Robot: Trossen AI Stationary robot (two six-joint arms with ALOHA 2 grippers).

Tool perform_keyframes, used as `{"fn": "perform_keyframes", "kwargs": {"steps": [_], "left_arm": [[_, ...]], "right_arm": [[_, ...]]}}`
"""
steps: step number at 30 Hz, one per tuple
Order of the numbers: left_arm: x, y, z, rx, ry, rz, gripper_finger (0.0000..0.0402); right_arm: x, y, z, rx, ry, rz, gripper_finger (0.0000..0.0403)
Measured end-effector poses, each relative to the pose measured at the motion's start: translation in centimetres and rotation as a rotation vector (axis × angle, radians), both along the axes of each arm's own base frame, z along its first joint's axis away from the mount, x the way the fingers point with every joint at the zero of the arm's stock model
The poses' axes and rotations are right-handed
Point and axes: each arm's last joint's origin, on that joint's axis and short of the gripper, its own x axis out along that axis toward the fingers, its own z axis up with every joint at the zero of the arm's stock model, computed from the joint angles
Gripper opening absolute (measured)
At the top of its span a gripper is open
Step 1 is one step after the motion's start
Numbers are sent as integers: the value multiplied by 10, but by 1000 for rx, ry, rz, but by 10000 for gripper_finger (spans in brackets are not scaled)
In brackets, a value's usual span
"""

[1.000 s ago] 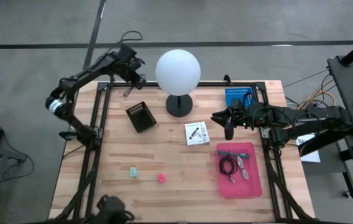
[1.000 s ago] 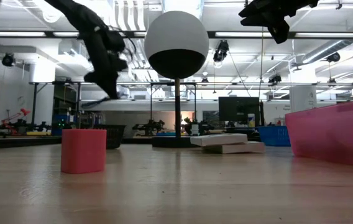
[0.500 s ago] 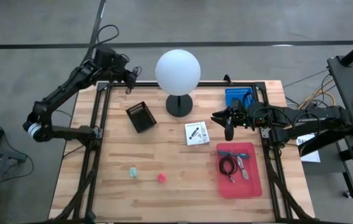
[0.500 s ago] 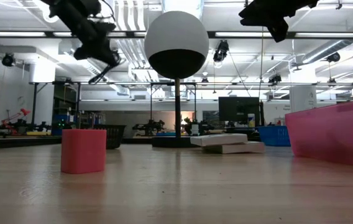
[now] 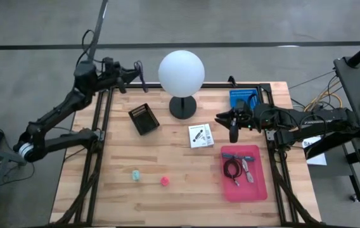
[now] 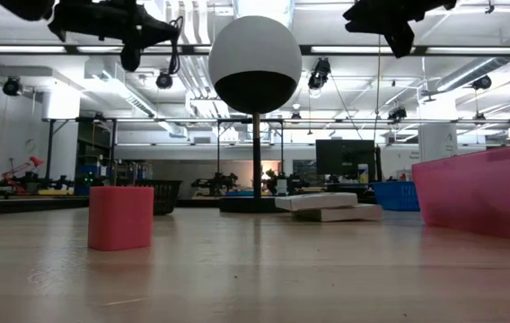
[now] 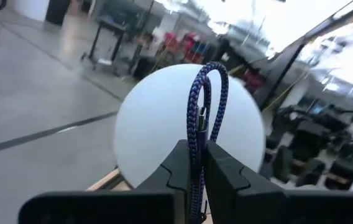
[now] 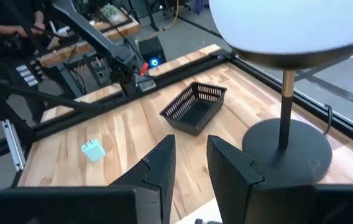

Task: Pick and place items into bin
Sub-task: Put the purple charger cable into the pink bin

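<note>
- The purple cord [image 7: 205, 99] is clamped in the left gripper [image 5: 131, 74], raised past the counter [image 5: 167, 158] edge at 11 o'clock
- The right gripper [image 5: 232, 122] is held slightly parted at 2 o'clock, beyond the pink bin [image 5: 256, 183]

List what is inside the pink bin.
The pink bin holds a dark coiled cable, a silvery metal piece and a teal pen near its far end. Whether anything lies beneath them cannot be seen. In the low view its wall hides the contents.
</note>
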Motion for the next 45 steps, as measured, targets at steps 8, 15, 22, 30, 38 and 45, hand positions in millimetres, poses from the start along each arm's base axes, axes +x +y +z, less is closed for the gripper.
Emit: {"fn": "perform_keyframes", "kwargs": {"steps": [8, 15, 22, 30, 38, 45], "left_arm": [[-8, -21, -4, 70, -185, -137, 8], [1, -32, -1, 149, -276, -211, 8], [25, -32, -3, 145, -273, -249, 8], [56, -29, -9, 192, -357, -330, 8], [94, -33, -6, 173, -364, -417, 8], [126, -38, 6, 194, -374, -486, 8]], "right_arm": [[1, 0, 3, -26, -25, -11, 82], [1, -2, 7, -134, -39, -26, 111], [2, -3, 16, -169, -128, -67, 181], [2, -4, 17, -168, -137, -108, 226], [2, -4, 17, -167, -140, -108, 235], [2, -4, 18, -164, -143, -109, 242]]}}
